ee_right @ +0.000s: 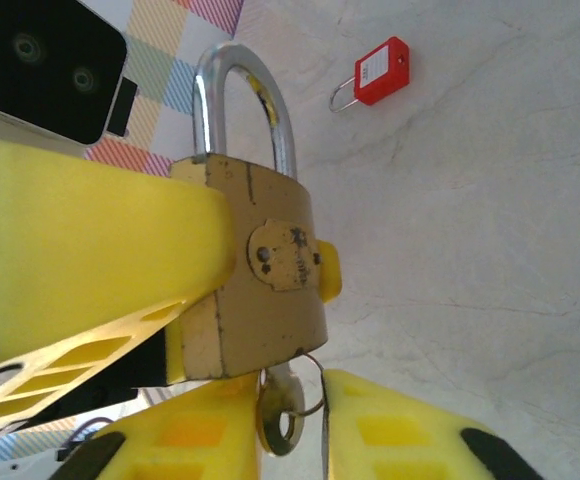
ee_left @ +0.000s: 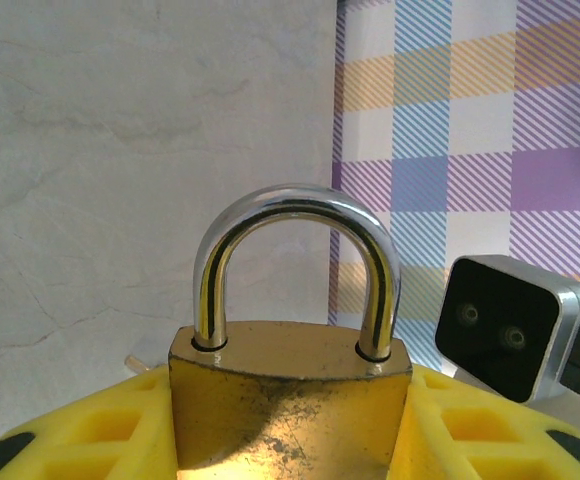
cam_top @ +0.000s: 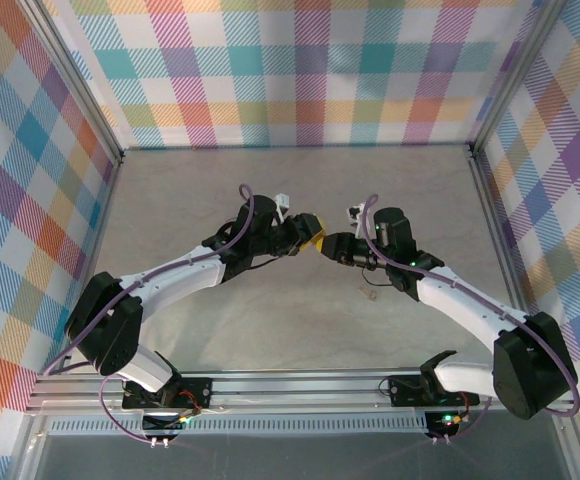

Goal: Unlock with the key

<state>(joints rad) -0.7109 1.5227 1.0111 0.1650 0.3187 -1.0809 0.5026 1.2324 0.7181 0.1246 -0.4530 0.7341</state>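
Observation:
A scuffed brass padlock (ee_left: 290,400) with a steel shackle (ee_left: 295,215) seated in its body is clamped between the yellow pads (ee_left: 90,430) of my left gripper (ee_left: 290,425). It hangs above the middle of the table, as the top view shows the padlock (cam_top: 316,240) between both grippers. A key (ee_right: 288,415) on a thin ring sticks out of the padlock's (ee_right: 265,270) underside. My right gripper (ee_right: 292,432) has its yellow fingers (ee_right: 200,440) slightly open about the key's head. From above, the right gripper (cam_top: 332,247) meets the left gripper (cam_top: 305,238) tip to tip.
A small red padlock (ee_right: 380,72) lies on the grey tabletop beyond the brass one. Checkered walls (cam_top: 300,70) close in the back and both sides. The arm bases sit on a metal rail (cam_top: 300,390) at the near edge.

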